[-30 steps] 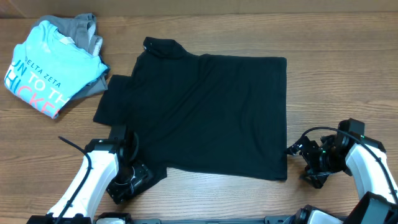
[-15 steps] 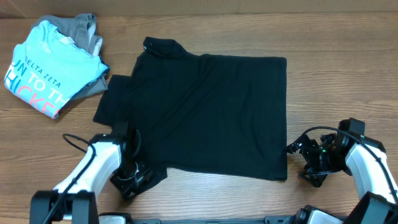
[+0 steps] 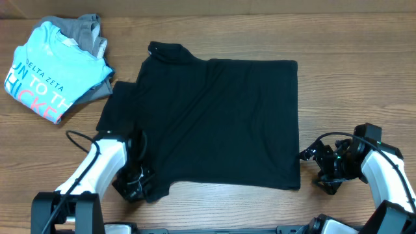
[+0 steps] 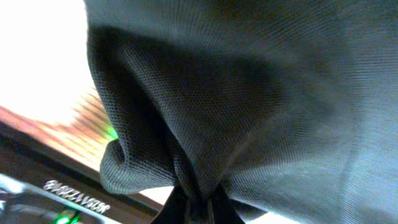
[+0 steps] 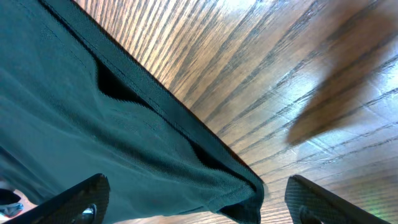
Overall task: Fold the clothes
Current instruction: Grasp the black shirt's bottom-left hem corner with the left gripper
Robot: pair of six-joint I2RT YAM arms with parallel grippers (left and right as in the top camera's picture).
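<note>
Now the black shirt (image 3: 221, 117) lies spread flat across the middle of the table (image 3: 351, 78). At its near-left corner the left gripper (image 3: 138, 185) is pinched tight on a bunched fold of fabric. Over at the near-right corner, the right gripper (image 3: 312, 162) has its fingers (image 5: 81, 196) spread wide, with the hem corner lying loose between them. Far left, a folded blue shirt (image 3: 49, 71) rests on a grey garment (image 3: 88, 29).

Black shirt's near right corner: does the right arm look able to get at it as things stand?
Probably yes. The right gripper is open and low over the table, and the shirt corner lies flat between its fingers, with nothing on top of it or in the way.
</note>
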